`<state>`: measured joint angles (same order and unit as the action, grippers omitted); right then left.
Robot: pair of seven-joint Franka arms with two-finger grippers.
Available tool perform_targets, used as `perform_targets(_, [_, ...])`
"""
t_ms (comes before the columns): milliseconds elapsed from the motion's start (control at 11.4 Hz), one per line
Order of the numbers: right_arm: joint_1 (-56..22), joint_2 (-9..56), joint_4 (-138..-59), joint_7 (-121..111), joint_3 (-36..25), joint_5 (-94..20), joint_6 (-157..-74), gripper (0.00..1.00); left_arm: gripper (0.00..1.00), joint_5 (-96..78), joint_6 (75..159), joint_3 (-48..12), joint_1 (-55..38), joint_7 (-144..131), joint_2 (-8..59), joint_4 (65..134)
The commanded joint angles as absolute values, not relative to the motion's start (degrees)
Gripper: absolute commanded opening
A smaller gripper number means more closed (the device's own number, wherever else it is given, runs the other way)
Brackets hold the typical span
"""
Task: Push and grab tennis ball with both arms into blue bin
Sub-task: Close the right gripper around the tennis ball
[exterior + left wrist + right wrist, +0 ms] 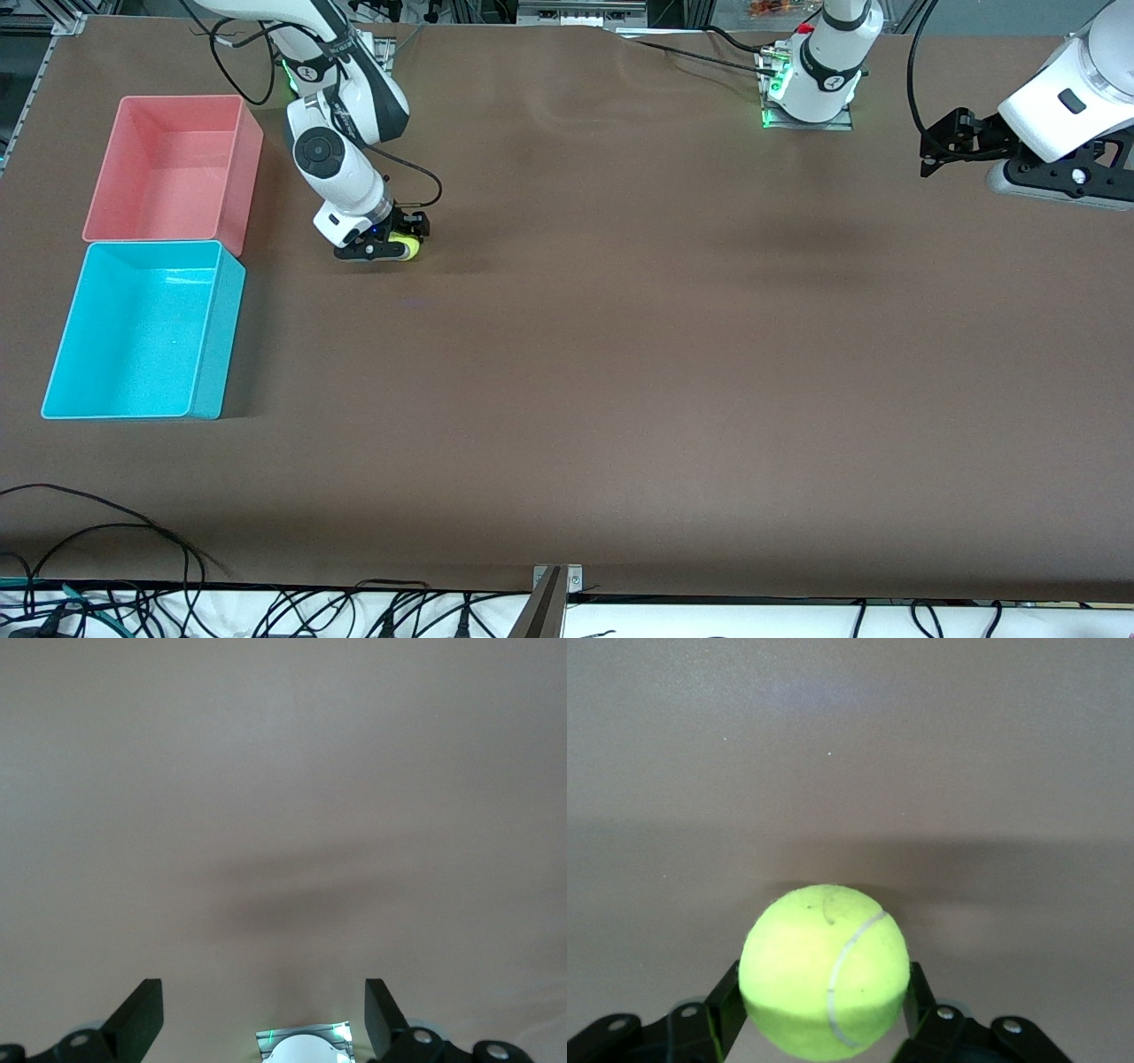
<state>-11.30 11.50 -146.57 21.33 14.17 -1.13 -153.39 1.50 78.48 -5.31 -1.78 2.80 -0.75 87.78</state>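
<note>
The tennis ball (407,247) is yellow-green and sits between the fingers of my right gripper (403,249), low over the table, toward the right arm's end. In the right wrist view the ball (824,970) fills the gap and a black finger presses on each side of it; my right gripper (824,981) is closing on it. The blue bin (215,341) stands empty, nearer the front camera than the ball, at the right arm's end. My left gripper (1059,188) hangs in the air over the left arm's end of the table. In the left wrist view it (263,994) is open and empty.
A pink bin (246,168), same size, stands against the blue bin, farther from the front camera. Brown table surface stretches between the arms. The arm bases (808,97) stand at the far edge. Cables (106,532) lie along the near edge.
</note>
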Motion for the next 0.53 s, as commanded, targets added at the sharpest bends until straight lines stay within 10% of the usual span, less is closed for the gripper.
perform_targets(0, [-11.3,11.4,-147.1,21.5,14.0,-1.5,-154.5,0.73,1.00,0.1,79.0,-5.0,-0.5,3.3,-1.5,88.4])
perform_targets(439, [-10.8,11.4,-146.2,21.0,12.5,-1.5,-154.3,0.11,1.00,-0.1,79.2,-5.0,0.8,3.3,-1.5,88.3])
